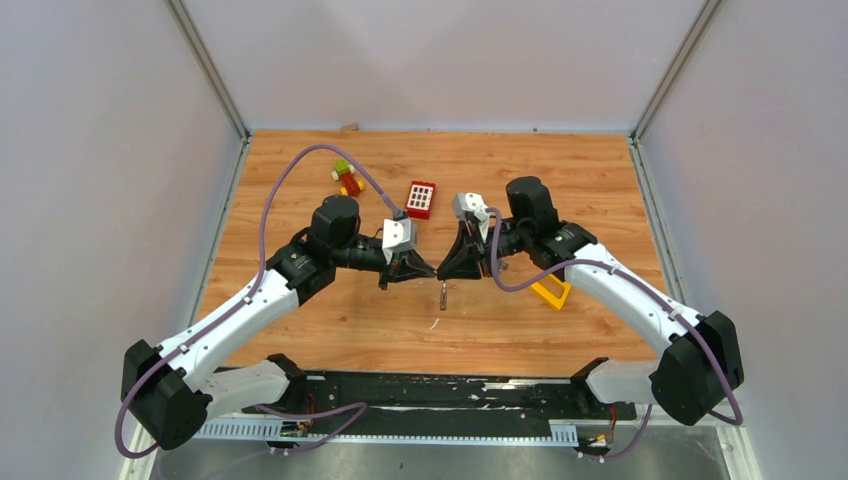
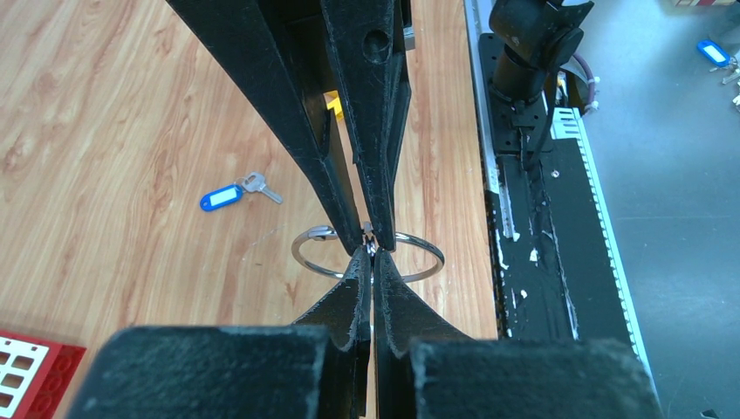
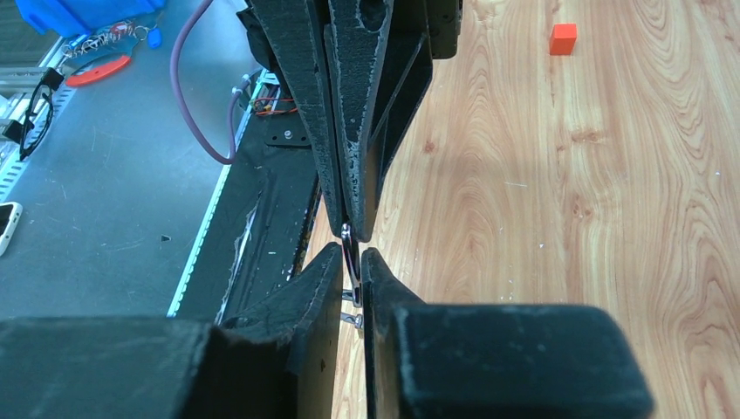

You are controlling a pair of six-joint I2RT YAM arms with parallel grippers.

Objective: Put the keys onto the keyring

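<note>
Both grippers meet tip to tip above the middle of the table. My left gripper [image 2: 373, 251] is shut, its tips at the thin silver keyring [image 2: 428, 245]. The ring's near arc is hidden behind the left fingers and its far arc passes under the right fingertips. My right gripper [image 3: 352, 255] is slightly open around a thin silver key [image 3: 349, 271] that I see edge-on. From above, the keyring hangs just below the meeting tips. Another key with a blue tag [image 2: 222, 196] lies flat on the wood beyond the ring.
A red brick [image 1: 421, 199] sits just behind the grippers, with a small stack of coloured blocks [image 1: 347, 178] to its left. A yellow triangular block [image 1: 551, 292] lies under the right forearm. The black base rail [image 1: 430, 395] runs along the near edge.
</note>
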